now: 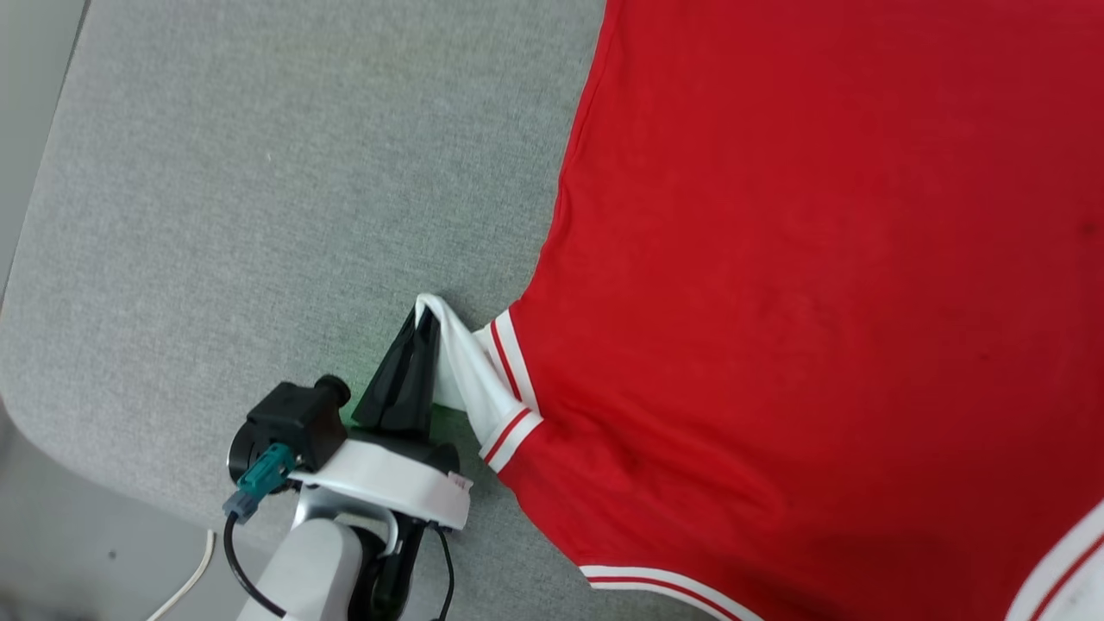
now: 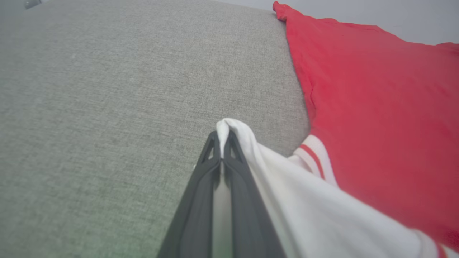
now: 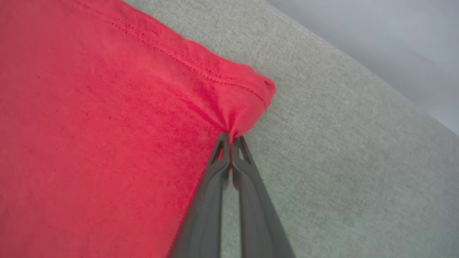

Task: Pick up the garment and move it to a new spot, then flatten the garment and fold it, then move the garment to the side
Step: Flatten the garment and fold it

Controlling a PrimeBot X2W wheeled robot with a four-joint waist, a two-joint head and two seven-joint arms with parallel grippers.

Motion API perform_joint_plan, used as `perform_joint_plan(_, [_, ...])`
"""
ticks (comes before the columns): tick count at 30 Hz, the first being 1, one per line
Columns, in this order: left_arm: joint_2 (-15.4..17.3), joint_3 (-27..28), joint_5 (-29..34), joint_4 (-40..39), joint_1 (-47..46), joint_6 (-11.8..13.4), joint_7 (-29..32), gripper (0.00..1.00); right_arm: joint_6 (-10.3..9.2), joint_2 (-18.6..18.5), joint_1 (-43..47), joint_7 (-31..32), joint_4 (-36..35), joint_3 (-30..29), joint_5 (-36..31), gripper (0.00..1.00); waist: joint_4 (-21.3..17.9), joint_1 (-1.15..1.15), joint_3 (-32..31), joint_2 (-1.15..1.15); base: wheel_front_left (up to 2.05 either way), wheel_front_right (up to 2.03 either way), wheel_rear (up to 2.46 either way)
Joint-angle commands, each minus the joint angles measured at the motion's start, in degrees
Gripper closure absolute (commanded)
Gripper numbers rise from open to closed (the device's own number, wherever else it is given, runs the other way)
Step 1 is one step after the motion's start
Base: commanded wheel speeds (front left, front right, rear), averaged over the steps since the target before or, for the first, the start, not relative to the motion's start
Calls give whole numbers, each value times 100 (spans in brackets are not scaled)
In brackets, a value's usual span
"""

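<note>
The garment (image 1: 802,276), a red T-shirt with white, red-striped sleeve trim, lies spread on the grey fabric surface (image 1: 259,190), plain red side up. My left gripper (image 1: 424,321) is shut on a bunched fold of its white sleeve (image 1: 461,371), pulled out to the left of the body. The left wrist view shows the white cloth (image 2: 229,130) pinched between the gripper (image 2: 223,138) tips. In the right wrist view my right gripper (image 3: 229,138) is shut on a red hemmed corner (image 3: 247,96) of the garment, puckering the cloth.
The grey surface has a rounded front-left corner (image 1: 34,405), with pale floor (image 1: 52,552) and a white cable (image 1: 194,573) beyond it. In the right wrist view the surface's edge (image 3: 358,68) runs close behind the held corner.
</note>
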Motion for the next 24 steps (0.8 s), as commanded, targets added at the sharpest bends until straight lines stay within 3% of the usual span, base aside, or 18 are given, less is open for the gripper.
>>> perform_joint_plan(1, [13,37,40,37,108,1,-14,100,-8,29,135,-179,35,35,96,100,-142,0,-282,0,0,0,0])
perform_joint_plan(10, [221,175,35,145,525,86,18,100,-8,-243,899,-968,-204,344,754,100,-606,0,-1202,0,0,0,0])
perform_joint_plan(24, [573,394,-125,3,1399,321,266,100,-8,-927,3379,-1644,-1142,303,1555,100,-1291,0,-2320,0,0,0,0])
